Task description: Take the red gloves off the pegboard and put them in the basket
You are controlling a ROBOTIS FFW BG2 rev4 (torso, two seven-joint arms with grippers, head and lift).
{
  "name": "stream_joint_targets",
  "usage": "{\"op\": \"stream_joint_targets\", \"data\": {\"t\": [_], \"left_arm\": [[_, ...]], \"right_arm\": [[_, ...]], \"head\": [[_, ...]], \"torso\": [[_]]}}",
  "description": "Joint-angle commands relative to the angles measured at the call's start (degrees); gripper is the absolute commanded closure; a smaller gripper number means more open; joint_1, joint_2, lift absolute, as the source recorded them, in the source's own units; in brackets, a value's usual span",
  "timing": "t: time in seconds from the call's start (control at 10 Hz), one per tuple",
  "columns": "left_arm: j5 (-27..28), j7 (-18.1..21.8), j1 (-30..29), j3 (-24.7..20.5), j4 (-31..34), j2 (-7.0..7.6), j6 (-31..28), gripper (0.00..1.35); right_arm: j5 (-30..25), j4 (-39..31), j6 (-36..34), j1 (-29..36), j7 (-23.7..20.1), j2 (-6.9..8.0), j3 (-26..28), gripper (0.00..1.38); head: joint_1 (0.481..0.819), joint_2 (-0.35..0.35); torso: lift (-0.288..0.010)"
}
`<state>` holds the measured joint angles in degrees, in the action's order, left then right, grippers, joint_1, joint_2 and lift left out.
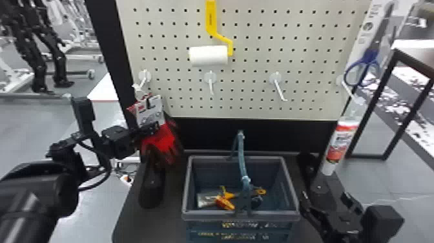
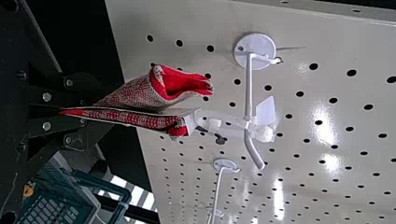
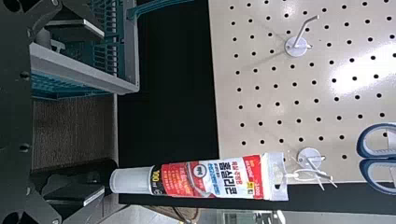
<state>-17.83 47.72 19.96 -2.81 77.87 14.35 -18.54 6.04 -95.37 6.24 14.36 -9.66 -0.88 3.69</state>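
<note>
Over at the pegboard: left claw has a grip on the red gloves

So the gloves are hanging off the white hook at the left end of the board, with the left claw closed on them. Further along that row are two more white hooks, then one with a red and white tube dangling off it. Blue-handled scissors hang near the tube, and a paint roller with a yellow handle is up above the hooks.

Basket sits on the table, a silvery packet and some orange-handled tool inside. Its handle sticks straight up across the opening, kinda in the way. Right claw is just beside the basket, fingers spread wide. The other snag is the tie on the gloves: it's looped around the hook, whose end is bent.

Gloves themselves: bright red with dark fingertips hanging down, a printed white card up top, cuffs in flecked red and grey knit, one gaping open.
</note>
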Motion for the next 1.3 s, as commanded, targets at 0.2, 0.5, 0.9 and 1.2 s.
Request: {"op": "stream_joint_targets", "data": {"t": [0.2,0.5,0.9,1.2], "left_arm": [[-0.37,0.00,-0.19,0.00,0.00,-0.03,0.09,1.22],[-0.98,-0.17,-0.36,0.00,0.00,-0.11,0.35,1.22],[-2.13,-1.58,-1.24,0.70,3.25,-0.64,0.70,1.22],[-4.67,-3.77,-2.82,1.67,6.50,-1.35,0.79,1.22]], "right_arm": [[0.03,0.01,0.00,0.06,-0.01,0.00,0.00,0.14],[0.11,0.01,0.00,0.06,-0.01,0.00,0.00,0.14],[0.11,0.01,0.00,0.06,-0.01,0.00,0.00,0.14],[0.20,0.09,0.00,0.06,-0.01,0.00,0.00,0.14]], "head": [[0.549,0.000],[0.549,0.000],[0.549,0.000],[0.549,0.000]], "torso": [[-0.100],[-0.100],[-0.100],[-0.100]]}}
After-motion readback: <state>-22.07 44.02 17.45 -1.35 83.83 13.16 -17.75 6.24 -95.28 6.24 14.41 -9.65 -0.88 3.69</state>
